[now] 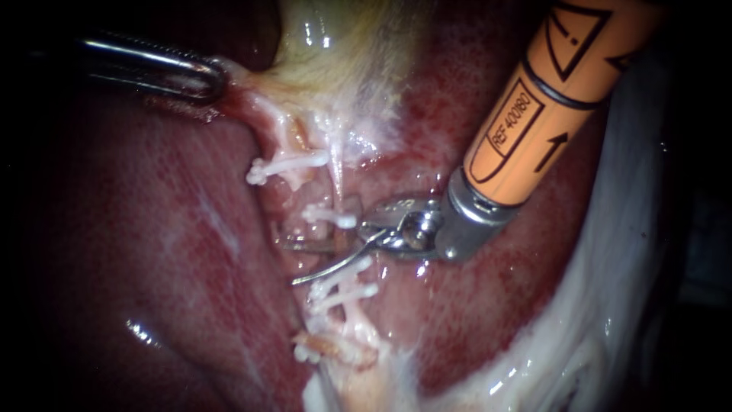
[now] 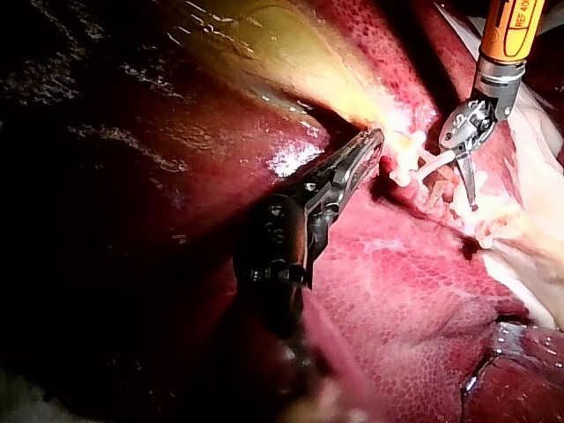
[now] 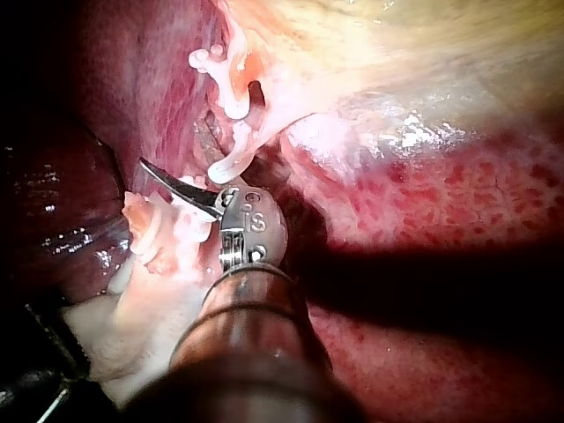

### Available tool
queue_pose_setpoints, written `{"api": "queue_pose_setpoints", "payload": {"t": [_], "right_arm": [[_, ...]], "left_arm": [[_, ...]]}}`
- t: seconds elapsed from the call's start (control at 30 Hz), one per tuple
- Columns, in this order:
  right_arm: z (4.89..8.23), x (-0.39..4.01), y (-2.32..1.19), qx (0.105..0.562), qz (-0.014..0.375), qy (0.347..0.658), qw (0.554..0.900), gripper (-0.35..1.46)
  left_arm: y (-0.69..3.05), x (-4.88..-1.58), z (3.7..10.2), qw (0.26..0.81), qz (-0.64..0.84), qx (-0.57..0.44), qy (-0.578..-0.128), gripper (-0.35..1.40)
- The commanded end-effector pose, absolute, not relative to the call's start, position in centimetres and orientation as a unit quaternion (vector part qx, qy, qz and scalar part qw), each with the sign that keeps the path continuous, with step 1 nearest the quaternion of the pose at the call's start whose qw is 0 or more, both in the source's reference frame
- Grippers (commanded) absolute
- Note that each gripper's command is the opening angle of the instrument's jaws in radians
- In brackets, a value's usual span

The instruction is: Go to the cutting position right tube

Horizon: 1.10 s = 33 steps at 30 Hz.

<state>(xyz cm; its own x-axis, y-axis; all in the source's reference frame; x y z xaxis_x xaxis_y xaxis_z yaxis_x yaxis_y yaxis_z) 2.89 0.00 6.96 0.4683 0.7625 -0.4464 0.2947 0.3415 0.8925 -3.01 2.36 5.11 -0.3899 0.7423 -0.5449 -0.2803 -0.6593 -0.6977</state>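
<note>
Tube (image 1: pixel 333 191): a thin, pale strand running down from the yellowish gallbladder (image 1: pixel 335 53) along a groove in the dark red liver (image 1: pixel 152 252), near the middle of the endoscope view. It cannot be told from the pictures whether this is the right tube. White clips cross the tube at several levels: an upper clip (image 1: pixel 286 164), a middle clip (image 1: pixel 329 216), a lower pair (image 1: pixel 343 290) and a bottom clip (image 1: pixel 305 352).

Right instrument (image 1: pixel 291 263): orange shaft entering from the upper right, ending in two curved blades. The blades stand apart with a clear gap and grip nothing. They lie across the tube in the stretch between the middle clip and the lower pair.

Left instrument (image 1: pixel 217 80): entering from the upper left, jaws closed on a pink fold at the gallbladder's lower edge, which is drawn taut toward them.

Bare liver lies open on the left instrument's side of the tube. On the other side, the orange shaft sits over the liver, which is bordered by a glistening white sheet of tissue (image 1: pixel 610 267).
</note>
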Motion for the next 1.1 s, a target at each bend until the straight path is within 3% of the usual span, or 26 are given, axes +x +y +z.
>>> {"api": "queue_pose_setpoints", "payload": {"t": [0.03, 0.57, 1.1], "right_arm": [[6.95, 2.90, -0.01, 0.547, 0.177, 0.489, 0.656, 1.43], [6.88, 2.97, -0.03, 0.551, 0.177, 0.507, 0.639, 1.41], [6.51, 2.96, 0.03, 0.560, 0.181, 0.508, 0.629, 1.41]], "left_arm": [[2.35, -3.01, 5.11, 0.322, 0.793, -0.448, -0.258, -0.35], [2.36, -3.01, 5.11, 0.322, 0.793, -0.448, -0.258, -0.35], [2.36, -3.01, 5.12, 0.322, 0.793, -0.448, -0.258, -0.35]]}}
